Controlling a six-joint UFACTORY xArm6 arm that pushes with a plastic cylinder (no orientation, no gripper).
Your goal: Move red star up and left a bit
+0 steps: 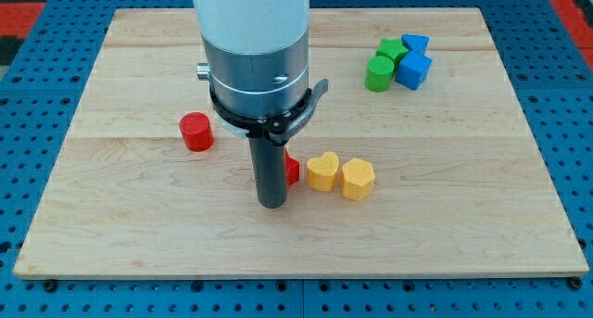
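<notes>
Camera view, one frame: red star (292,171) mostly hidden behind the rod, only a red sliver showing at the rod's right side, near the middle of the board and somewhat toward its bottom edge. My tip (271,205) planted on the wooden board (482,216) just below and left of that sliver, touching it or very nearly; contact itself not visible. No jaws to speak of, only a plain rod, so nothing apart or clamped. Wrong side for the job, by judgement: a push toward the top left corner wants the tip at the star's lower right, between the star and the yellow heart (322,171), which sits just beside it with little room. Yellow hexagon (358,179) touching the heart on the right. Red cylinder (196,132) up and left, near the intended path. Rod upright, wide grey housing above it hiding the board behind.
</notes>
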